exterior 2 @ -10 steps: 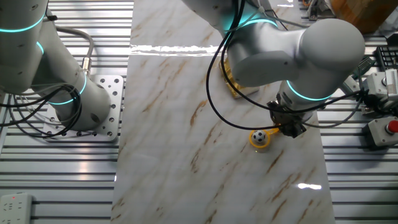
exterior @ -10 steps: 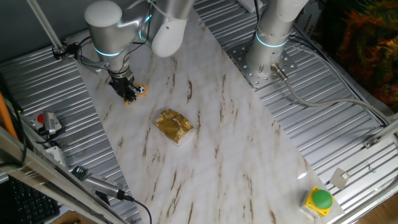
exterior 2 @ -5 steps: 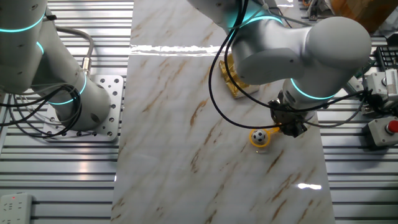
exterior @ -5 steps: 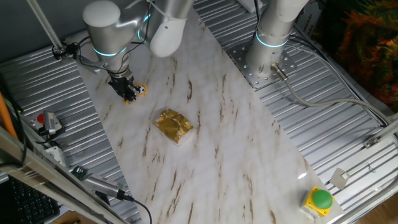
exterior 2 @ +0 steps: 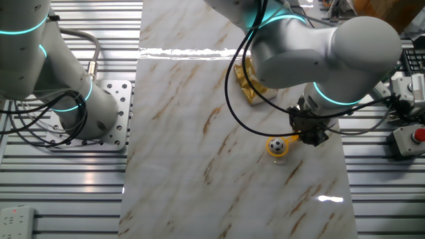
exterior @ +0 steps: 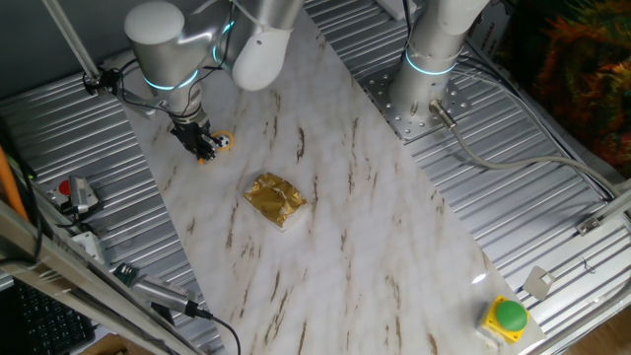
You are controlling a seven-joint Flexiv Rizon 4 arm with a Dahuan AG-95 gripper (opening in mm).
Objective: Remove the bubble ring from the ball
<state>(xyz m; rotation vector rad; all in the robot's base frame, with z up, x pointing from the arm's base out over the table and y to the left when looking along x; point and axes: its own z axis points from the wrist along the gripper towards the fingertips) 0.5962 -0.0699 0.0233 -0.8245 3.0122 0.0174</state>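
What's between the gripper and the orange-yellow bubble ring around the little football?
Nothing visible. The gripper is down at the short handle of the orange-yellow plastic bubble ring, whose hoop lies around the tiny black-and-white ball. The crumpled gold foil packet lies apart on the marble tabletop.

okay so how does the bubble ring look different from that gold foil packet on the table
The bubble ring is an orange-yellow round hoop with a small black-and-white ball sitting inside it; the gold foil packet is a crumpled, roughly square lump with nothing in it.
The ring is much smaller than the packet.
The gripper is down at the ring's handle end, while the packet lies alone mid-table, away from the arm.
Only the packet rests on the marble tabletop.
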